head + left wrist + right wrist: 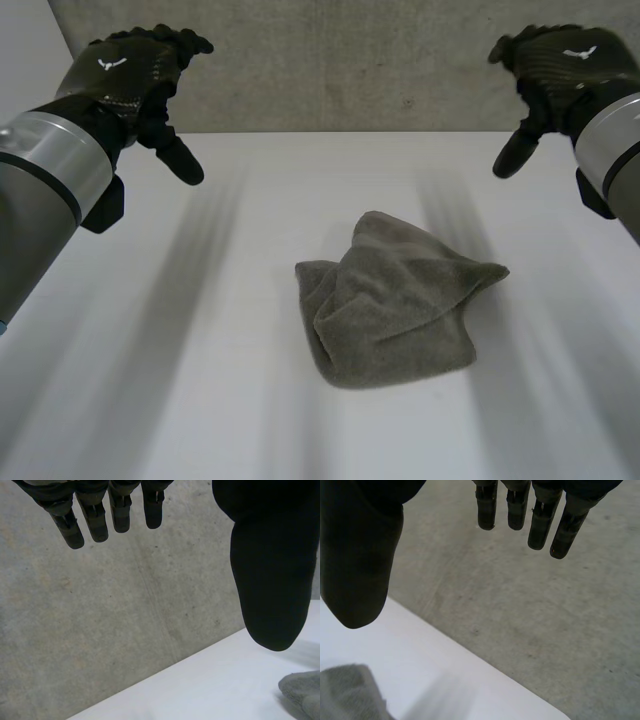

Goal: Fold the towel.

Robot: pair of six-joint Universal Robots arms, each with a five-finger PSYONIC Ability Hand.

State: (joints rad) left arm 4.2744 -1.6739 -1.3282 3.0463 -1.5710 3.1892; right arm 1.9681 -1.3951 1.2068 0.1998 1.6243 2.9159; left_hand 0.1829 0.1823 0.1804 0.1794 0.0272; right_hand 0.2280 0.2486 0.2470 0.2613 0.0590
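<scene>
**One Crumpled Towel, Two Empty Hands**

A single grey towel lies in a rumpled heap near the middle of the white tabletop, a little toward its right edge and well short of the far edge, where the table meets a rough grey wall. The cloth is bunched over itself. One rounded flap is draped across the top and a point sticks out toward the right edge. Its folds cover most of its hems and corners, so how many layers lie underneath is hard to make out.

The robot's two hands are raised well clear of the cloth, one on each side. The left hand hangs over the far left part of the tabletop and the right hand over the far right part. Neither touches the towel or the table.

In the left wrist view the left hand's fingers reach out straight and side by side, with the thumb set wide apart from them and nothing in between. A small piece of the towel shows just past the thumb tip, the rest cut off. The right wrist view matches it: straight fingers, a thumb held far off and nothing in its grasp. A bit of grey cloth sits beyond the thumb.

Both grey forearms are cut off at the wrists' near side in the head view.
</scene>
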